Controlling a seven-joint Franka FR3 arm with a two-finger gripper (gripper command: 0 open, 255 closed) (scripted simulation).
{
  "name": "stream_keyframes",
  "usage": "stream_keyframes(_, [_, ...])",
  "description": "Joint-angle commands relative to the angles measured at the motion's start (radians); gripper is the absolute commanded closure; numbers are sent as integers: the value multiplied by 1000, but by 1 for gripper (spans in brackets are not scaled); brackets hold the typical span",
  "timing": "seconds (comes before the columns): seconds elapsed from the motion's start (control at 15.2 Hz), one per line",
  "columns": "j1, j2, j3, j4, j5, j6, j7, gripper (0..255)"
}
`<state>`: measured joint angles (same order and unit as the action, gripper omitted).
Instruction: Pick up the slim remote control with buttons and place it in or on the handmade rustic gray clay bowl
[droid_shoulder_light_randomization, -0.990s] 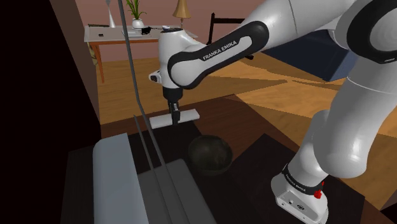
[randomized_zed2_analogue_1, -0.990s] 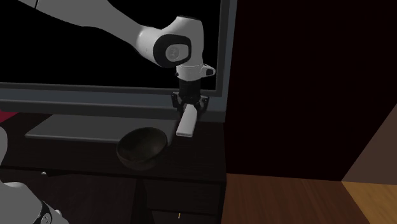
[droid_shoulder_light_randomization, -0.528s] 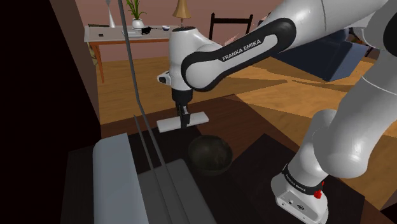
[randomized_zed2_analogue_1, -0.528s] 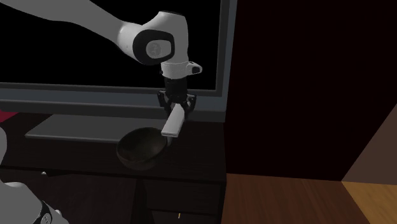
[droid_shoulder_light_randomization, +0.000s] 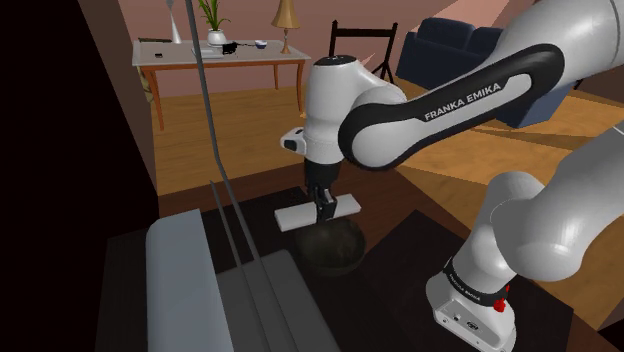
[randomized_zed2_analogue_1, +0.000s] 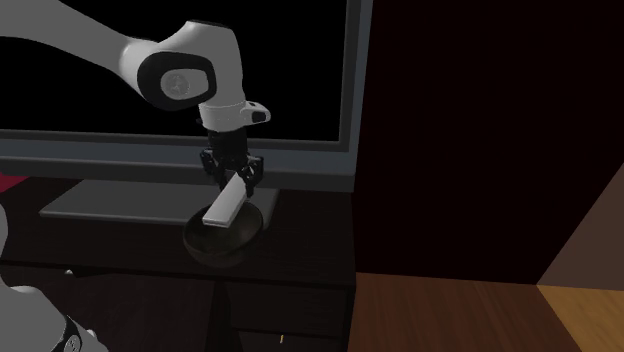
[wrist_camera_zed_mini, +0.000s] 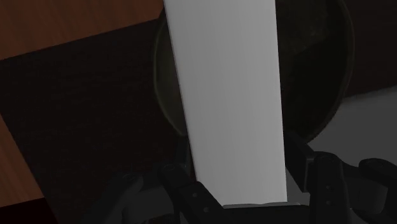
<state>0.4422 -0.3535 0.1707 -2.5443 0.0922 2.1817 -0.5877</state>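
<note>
The slim remote control (droid_shoulder_light_randomization: 318, 212) is drawn as a plain white flat bar. My gripper (droid_shoulder_light_randomization: 324, 205) is shut on its middle and holds it just above the dark, rough round bowl (droid_shoulder_light_randomization: 335, 248). In the second exterior view the remote (randomized_zed2_analogue_1: 227, 203) slants down from the gripper (randomized_zed2_analogue_1: 232, 180) over the bowl (randomized_zed2_analogue_1: 225, 238), its lower end at the bowl's mouth. In the wrist view the remote (wrist_camera_zed_mini: 229, 102) runs out from between the fingers, with the bowl's rim (wrist_camera_zed_mini: 334, 76) showing behind it on both sides. Whether the remote touches the bowl, I cannot tell.
The bowl stands on a dark cabinet top (randomized_zed2_analogue_1: 300, 250), in front of a television (randomized_zed2_analogue_1: 150, 70) on a grey base (droid_shoulder_light_randomization: 190, 280). My arm's foot (droid_shoulder_light_randomization: 470, 300) stands at the shoulder view's lower right. Farther back are a small table (droid_shoulder_light_randomization: 220, 55), a chair (droid_shoulder_light_randomization: 360, 45) and a blue sofa (droid_shoulder_light_randomization: 450, 50).
The arm has carried the remote to the shoulder view's right and downward, from beside the bowl to right above it. The grip has stayed shut on the remote.
</note>
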Motion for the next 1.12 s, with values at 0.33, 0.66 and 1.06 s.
stream_keyframes(0.33, [4, 37, 11, -60, 4, 97, 7, 255])
stream_keyframes(0.66, [2, 88, 16, -90, 1, 178, 10, 255])
stream_keyframes(1.06, [2, 104, 18, -97, 0, 202, 11, 255])
